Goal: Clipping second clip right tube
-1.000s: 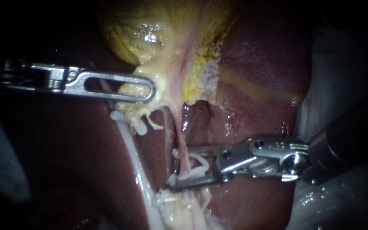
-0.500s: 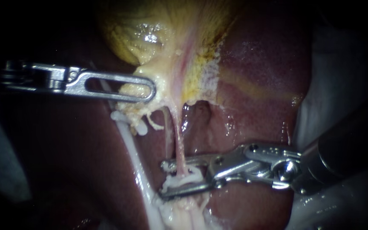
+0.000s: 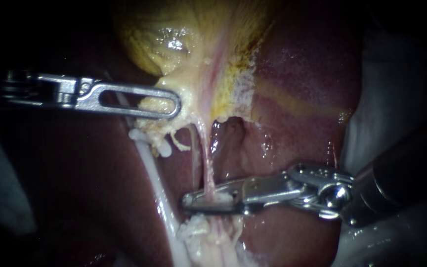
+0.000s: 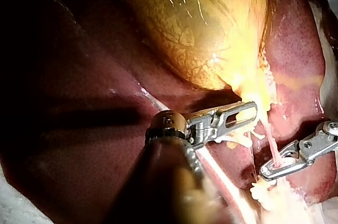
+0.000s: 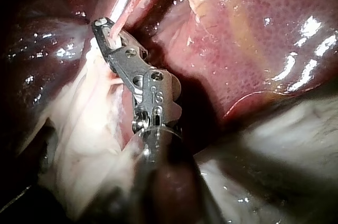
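The yellow gallbladder (image 3: pixel 174 39) narrows to a neck, which my left instrument (image 3: pixel 174 105) holds with its slotted jaws shut on that tissue, as the left wrist view also shows (image 4: pixel 248 112). A thin pink strand, the right tube (image 3: pixel 205 163), runs down from the neck. My right instrument (image 3: pixel 191 201) comes in from the right with its jaws shut across this tube, a white clip (image 3: pixel 222 198) pressed between them. The right wrist view shows the same jaws (image 5: pixel 103 27) closed on the tube (image 5: pixel 120 7). The left tube (image 3: pixel 151 168) is already cut, its clipped end hanging by the neck.
Dark red liver (image 3: pixel 297 69) surrounds the site. A ragged white clump of tissue (image 3: pixel 196 231) sits just below the right jaws. Pale cloth (image 3: pixel 386 99) lies at the right edge, behind the right shaft (image 3: pixel 396 178).
The right jaws, open around the tube with a spread white clip a second ago, have closed on it and flattened the clip. They slid slightly left. The left instrument has not moved.
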Robot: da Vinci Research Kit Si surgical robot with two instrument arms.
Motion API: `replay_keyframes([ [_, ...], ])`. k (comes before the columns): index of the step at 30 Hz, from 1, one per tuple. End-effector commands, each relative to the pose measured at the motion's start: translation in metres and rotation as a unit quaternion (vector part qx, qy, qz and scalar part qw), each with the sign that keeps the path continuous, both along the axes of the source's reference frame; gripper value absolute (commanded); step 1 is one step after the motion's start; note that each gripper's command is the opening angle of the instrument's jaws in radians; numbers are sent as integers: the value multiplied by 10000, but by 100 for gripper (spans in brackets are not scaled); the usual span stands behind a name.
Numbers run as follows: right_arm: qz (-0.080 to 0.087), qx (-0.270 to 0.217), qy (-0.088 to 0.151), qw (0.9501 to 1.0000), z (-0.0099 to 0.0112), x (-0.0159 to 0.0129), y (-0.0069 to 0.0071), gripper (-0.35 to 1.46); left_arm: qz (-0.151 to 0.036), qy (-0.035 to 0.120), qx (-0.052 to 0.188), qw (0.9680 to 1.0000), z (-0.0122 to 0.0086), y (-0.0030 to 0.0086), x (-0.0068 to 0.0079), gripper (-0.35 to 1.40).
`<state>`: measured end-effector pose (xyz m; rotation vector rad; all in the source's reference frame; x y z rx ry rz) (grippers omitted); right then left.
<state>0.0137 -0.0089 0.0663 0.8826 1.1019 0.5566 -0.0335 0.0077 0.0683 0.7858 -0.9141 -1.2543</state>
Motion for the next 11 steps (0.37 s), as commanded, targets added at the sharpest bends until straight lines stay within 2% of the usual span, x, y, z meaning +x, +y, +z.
replay_keyframes([
  [1, 2, -7, 0, 10000, 1, 0, 0, -35, 2, 0, -1, 10000, 0, 0, 0, -35],
  [11, 15, -10, -7, 10000, 1, -1, 0, -35, 2, 0, -1, 10000, 1, 1, 0, -35],
])
